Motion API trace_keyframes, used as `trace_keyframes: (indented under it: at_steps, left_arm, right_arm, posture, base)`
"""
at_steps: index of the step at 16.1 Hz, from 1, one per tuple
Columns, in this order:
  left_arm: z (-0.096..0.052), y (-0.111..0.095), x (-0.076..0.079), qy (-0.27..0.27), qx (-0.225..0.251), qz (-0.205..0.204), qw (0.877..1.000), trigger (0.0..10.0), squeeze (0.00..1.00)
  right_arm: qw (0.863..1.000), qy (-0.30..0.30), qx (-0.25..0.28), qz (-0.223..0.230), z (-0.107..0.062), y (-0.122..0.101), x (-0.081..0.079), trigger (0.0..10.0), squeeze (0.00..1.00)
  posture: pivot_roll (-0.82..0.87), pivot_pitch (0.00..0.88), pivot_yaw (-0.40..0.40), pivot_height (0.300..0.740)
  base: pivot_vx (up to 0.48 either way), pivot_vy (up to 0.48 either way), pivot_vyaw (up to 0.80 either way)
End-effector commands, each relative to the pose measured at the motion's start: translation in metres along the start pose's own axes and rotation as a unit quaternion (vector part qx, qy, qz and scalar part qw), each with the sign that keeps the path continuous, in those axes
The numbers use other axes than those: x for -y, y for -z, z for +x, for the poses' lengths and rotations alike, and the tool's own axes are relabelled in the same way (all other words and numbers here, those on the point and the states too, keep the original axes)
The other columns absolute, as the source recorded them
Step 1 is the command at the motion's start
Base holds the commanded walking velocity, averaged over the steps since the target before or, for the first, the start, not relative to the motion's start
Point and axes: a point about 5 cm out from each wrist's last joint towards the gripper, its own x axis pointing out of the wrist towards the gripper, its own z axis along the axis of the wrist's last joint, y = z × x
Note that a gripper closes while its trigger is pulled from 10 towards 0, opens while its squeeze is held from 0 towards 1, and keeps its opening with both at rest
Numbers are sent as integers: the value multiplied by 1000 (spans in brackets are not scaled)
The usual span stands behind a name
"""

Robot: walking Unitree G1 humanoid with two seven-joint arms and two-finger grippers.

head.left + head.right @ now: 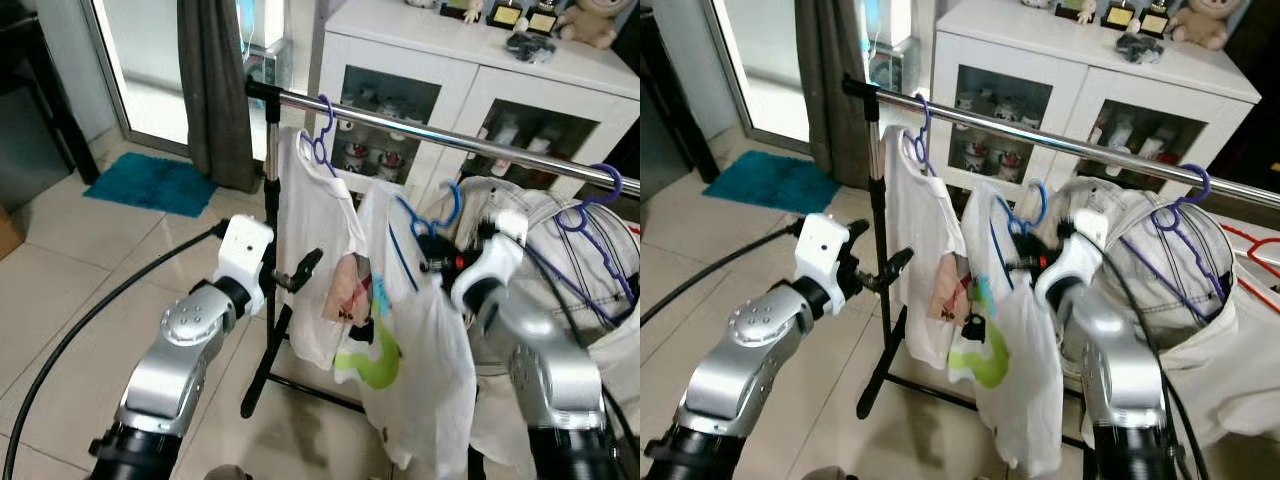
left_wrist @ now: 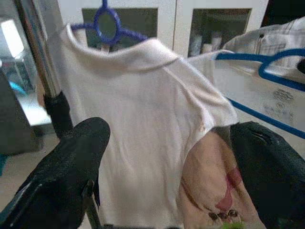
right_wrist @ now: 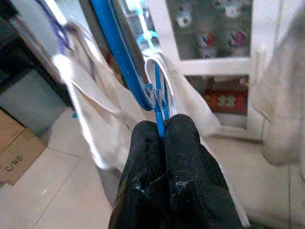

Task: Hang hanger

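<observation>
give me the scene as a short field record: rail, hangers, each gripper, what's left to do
rail: metal clothes rail on a black stand, in front of a white cabinet
hung: purple hanger with a white shirt, hooked on the rail
in hand: blue hanger with a white shirt, hook below the rail, not yet on it
right gripper: fingers shut on the blue hanger
left gripper: open, beside the hung shirt
remaining: hook the blue hanger over the rail
</observation>
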Motion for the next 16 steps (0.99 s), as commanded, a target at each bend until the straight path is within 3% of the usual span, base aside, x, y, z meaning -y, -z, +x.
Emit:
trace_keyframes:
  at_steps: [1,9,12,16]
  left_arm:
    - [1,-6,2,0,10,-1,1000,10000,0]
    - [9,-13,1,22,14,3,1000,10000,0]
    - [12,-13,4,40,8,7,999,10000,0]
    - [10,-11,1,32,8,7,999,10000,0]
  right_arm:
    - [1000,9,20,-9,-2,-9,2,0,0]
    - [998,46,21,44,-8,1,-4,0,0]
    - [998,39,24,34,-9,-2,-8,0,0]
    - [998,41,22,33,-7,-2,-5,0,0]
  posture:
    - [-29,0,-115,740]
    - [-46,0,-60,740]
    - [-53,0,-29,740]
    - [-37,0,-50,740]
  base:
    - [0,0,0]
    - [-209,0,0]
    - [-289,0,0]
    - [-283,0,0]
